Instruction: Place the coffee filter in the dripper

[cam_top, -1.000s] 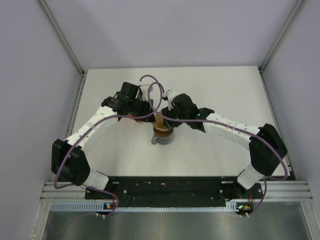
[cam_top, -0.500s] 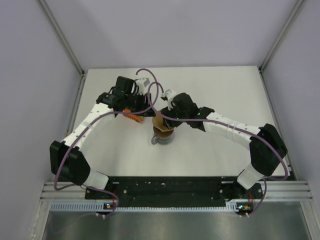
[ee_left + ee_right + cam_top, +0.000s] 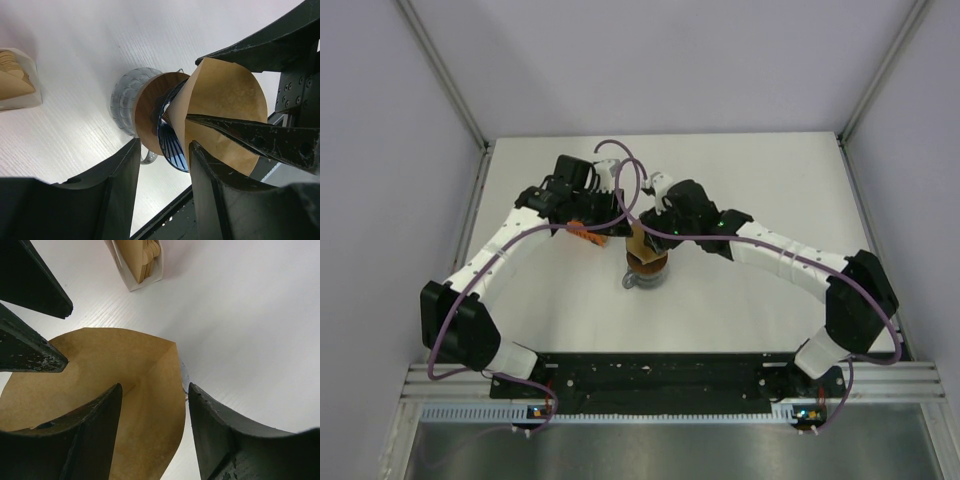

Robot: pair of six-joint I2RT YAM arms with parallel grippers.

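Filter [image 3: 225,95]: thin, light, easily creased paper cone, tip in dripper [image 3: 172,157], leaning, not seated. Right tool [image 3: 155,390] parted astride its wall; left tool [image 3: 164,145] parted, empty. Best hold, likely: upper rim, gently.

**Bright, even light; near fingers blurred**

The overhead view is bright and evenly lit, with only faint soft shadows under the arms [image 3: 510,245] on the white table [image 3: 770,170]. In the wrist views the left gripper's fingers [image 3: 120,200] and the right gripper's fingers [image 3: 220,440] loom dark and soft-edged at the bottom. The coffee filter [image 3: 230,100] looks sharp, shaded inside its fold.
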